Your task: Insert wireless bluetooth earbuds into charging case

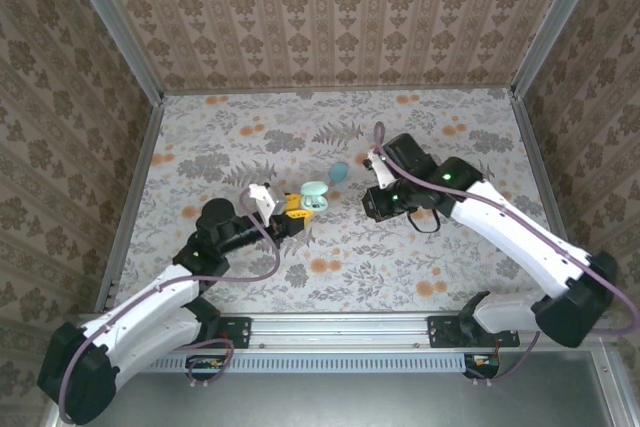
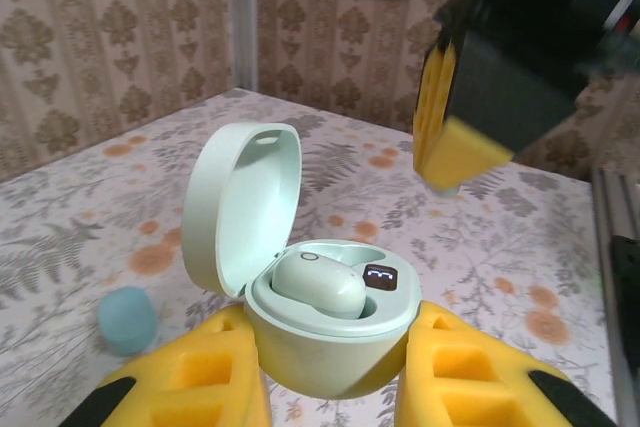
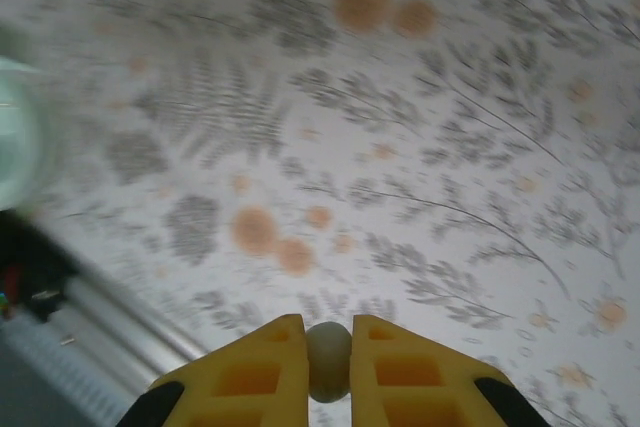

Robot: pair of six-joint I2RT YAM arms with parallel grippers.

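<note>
My left gripper (image 2: pixel 335 335) is shut on the charging case (image 2: pixel 330 342), a mint-green oval shell with its lid (image 2: pixel 240 207) hinged open. One pale mint earbud (image 2: pixel 318 287) sits in the left socket beside a small lit display (image 2: pixel 380 278); the other socket looks empty. From above, the case (image 1: pixel 316 197) is at the table's middle in my left gripper (image 1: pixel 297 209). My right gripper (image 3: pixel 328 347) is shut on a second pale earbud (image 3: pixel 328 362), held above the cloth. It hangs right of the case (image 1: pixel 378 202), fingers (image 2: pixel 450 137) pointing down.
A small teal-blue rounded object (image 1: pixel 340 171) lies on the flowered cloth just beyond the case, also seen left of it (image 2: pixel 127 319). Patterned walls enclose the table (image 1: pixel 450 277). A metal rail (image 1: pixel 350 325) runs along the near edge.
</note>
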